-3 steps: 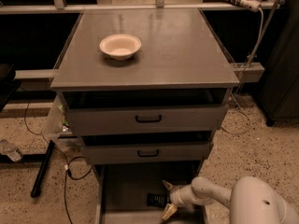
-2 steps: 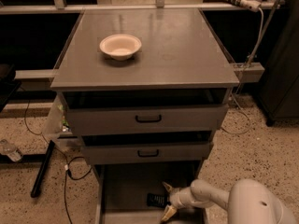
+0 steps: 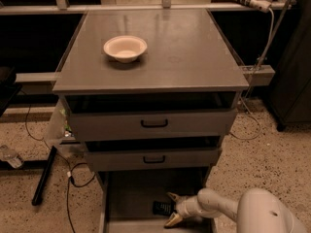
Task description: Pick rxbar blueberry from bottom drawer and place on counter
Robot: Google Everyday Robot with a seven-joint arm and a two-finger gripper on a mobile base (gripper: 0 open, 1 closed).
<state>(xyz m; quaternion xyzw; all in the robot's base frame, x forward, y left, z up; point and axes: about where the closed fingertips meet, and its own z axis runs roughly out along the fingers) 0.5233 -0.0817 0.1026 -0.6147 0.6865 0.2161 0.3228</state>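
The counter (image 3: 184, 57) fills the view's centre up to 12 o'clock. It carries only a pale bowl (image 3: 125, 48) toward its 11 o'clock corner, so nothing has been delivered yet. Below the 2 upper drawers, the bottom drawer (image 3: 131, 198) stands pulled out at 6 o'clock. The white arm (image 3: 218, 205) reaches into it from 5 o'clock. Over the past second almost nothing has shifted: arm, gripper (image 3: 172, 209) and bar sit where they did.

The gripper is low over the drawer floor. Its 2 fingers are spread wide, 1 tip toward 12 o'clock and 1 toward 6 o'clock of the bar's near end. The rxbar blueberry (image 3: 159, 208) lies flat on the drawer floor at the gripper's 9 o'clock, not yet clamped. This pause likely means the approach is finished and closing on the bar has begun.
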